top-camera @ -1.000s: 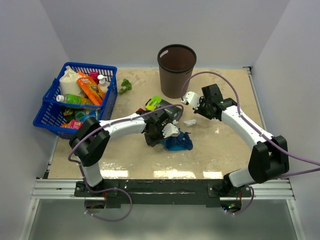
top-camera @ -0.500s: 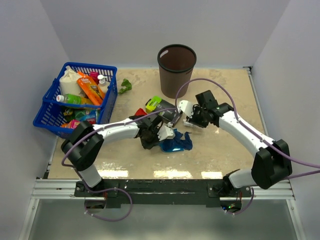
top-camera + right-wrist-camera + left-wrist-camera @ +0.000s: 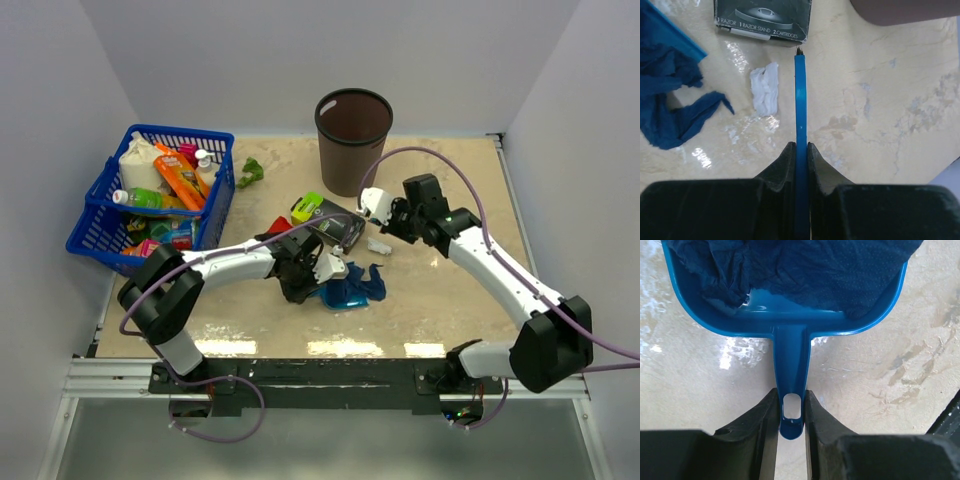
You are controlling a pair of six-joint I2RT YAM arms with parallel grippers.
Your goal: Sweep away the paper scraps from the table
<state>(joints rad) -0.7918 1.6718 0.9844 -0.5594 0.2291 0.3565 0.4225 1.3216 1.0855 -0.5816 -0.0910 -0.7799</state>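
Observation:
My left gripper point(image 3: 791, 401) is shut on the handle of the blue dustpan point(image 3: 790, 315), which lies flat on the table point(image 3: 440, 300) with crumpled blue paper point(image 3: 805, 270) in it. In the top view the left gripper point(image 3: 322, 268) and the dustpan point(image 3: 352, 289) are at mid-table. My right gripper point(image 3: 801, 148) is shut on a thin blue brush-like tool point(image 3: 800, 100), and in the top view it point(image 3: 383, 213) is near the bin. A white paper scrap point(image 3: 765, 88) lies just left of the tool; it also shows in the top view point(image 3: 379, 244). A green scrap point(image 3: 250, 172) and a red scrap point(image 3: 277, 225) lie further left.
A brown waste bin point(image 3: 353, 140) stands at the back centre. A black-and-lime razor box point(image 3: 328, 220) lies between bin and dustpan, and its label shows in the right wrist view point(image 3: 762, 17). A blue basket point(image 3: 98, 238) full of bottles hangs over the left edge.
My right gripper swung the blue tool down toward the dustpan, then back up toward the bin. The left gripper and dustpan shifted slightly toward the front. The white scrap stayed put.

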